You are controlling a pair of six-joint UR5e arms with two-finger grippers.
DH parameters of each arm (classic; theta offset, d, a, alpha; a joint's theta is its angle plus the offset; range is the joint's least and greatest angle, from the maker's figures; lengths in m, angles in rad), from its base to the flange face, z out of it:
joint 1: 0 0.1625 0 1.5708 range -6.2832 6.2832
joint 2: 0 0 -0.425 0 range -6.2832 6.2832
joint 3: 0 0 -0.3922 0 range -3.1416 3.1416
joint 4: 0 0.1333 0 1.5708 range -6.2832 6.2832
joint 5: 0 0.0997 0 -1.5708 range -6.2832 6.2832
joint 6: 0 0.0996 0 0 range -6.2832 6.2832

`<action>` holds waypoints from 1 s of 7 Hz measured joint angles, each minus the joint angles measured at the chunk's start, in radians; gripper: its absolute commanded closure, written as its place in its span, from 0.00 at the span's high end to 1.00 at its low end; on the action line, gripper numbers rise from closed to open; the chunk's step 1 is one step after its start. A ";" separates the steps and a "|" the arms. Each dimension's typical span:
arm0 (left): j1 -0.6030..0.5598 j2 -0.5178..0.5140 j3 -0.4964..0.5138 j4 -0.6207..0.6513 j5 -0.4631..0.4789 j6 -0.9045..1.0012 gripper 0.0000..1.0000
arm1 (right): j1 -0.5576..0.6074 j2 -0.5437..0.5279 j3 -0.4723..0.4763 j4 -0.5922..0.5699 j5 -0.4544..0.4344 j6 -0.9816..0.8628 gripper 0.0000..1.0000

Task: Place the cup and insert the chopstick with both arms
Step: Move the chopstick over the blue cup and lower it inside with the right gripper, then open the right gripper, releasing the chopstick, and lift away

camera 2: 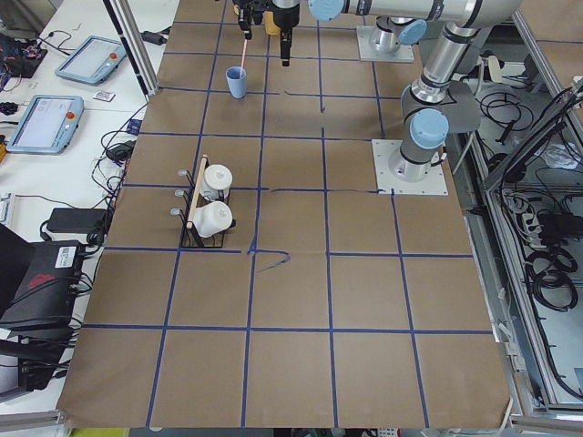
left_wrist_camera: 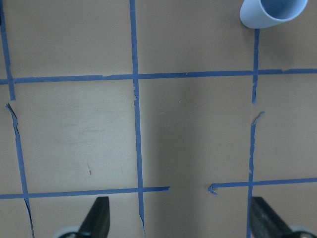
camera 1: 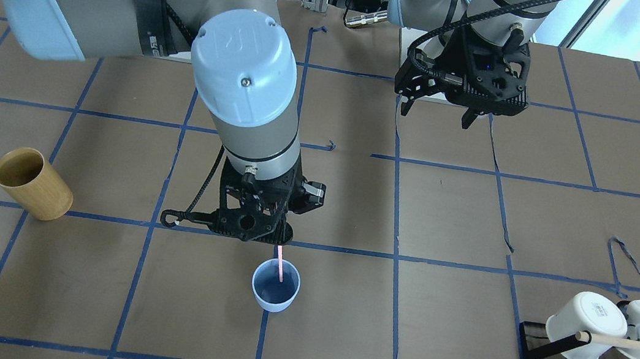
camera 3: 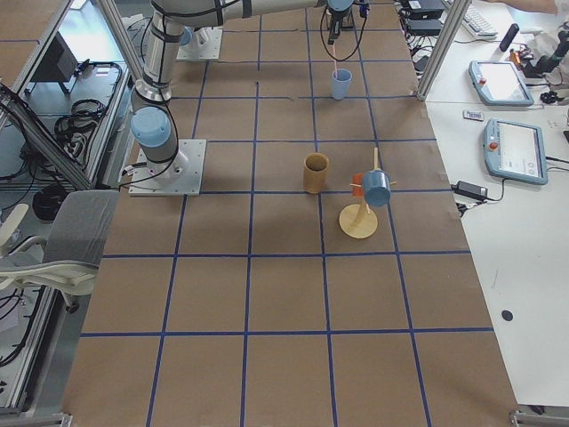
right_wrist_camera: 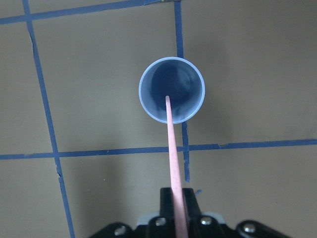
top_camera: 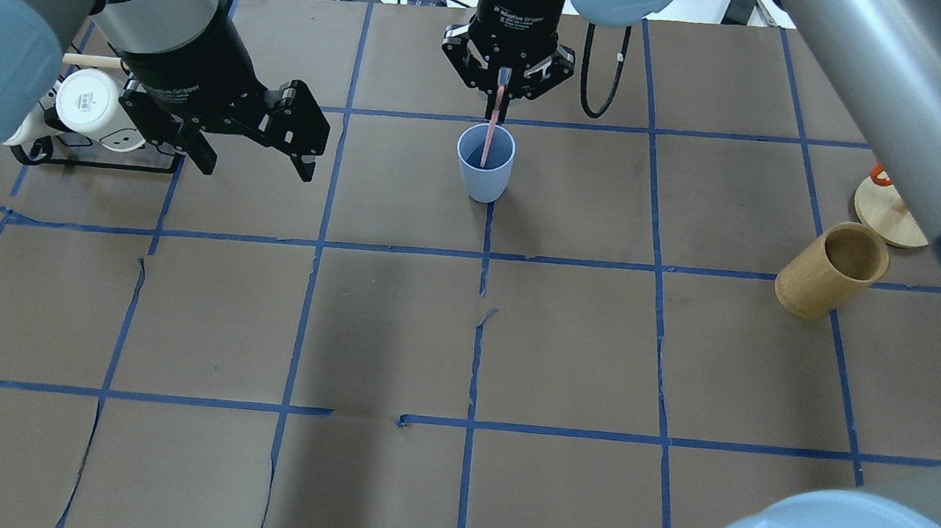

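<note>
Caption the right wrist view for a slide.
Right tool grips a pink chopstick, its tip inside the blue cup on the blue-taped table.

Pale blue cup; pink chopstick; brown worktop crossed by blue tape in a grid; tan wooden tumbler; 2 white mugs on a black rack.

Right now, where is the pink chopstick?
In the overhead view the chopstick hangs at top centre from the right claw, its lower end inside the blue cup.
</note>
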 measured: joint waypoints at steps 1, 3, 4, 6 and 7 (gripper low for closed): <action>0.000 0.000 0.000 0.000 0.000 0.000 1.00 | 0.000 0.016 0.001 -0.021 0.001 0.003 0.19; 0.001 0.001 0.000 0.000 0.000 0.000 1.00 | 0.000 0.030 0.004 -0.034 0.003 0.006 0.30; 0.001 0.001 0.001 0.000 -0.001 0.000 1.00 | 0.000 0.032 0.007 -0.035 0.003 0.006 0.33; 0.002 0.000 0.004 0.002 -0.004 -0.006 1.00 | -0.002 0.037 0.004 -0.035 0.002 0.005 0.41; 0.002 -0.003 0.012 0.003 -0.003 -0.009 1.00 | -0.007 0.035 -0.002 -0.039 0.000 0.000 0.44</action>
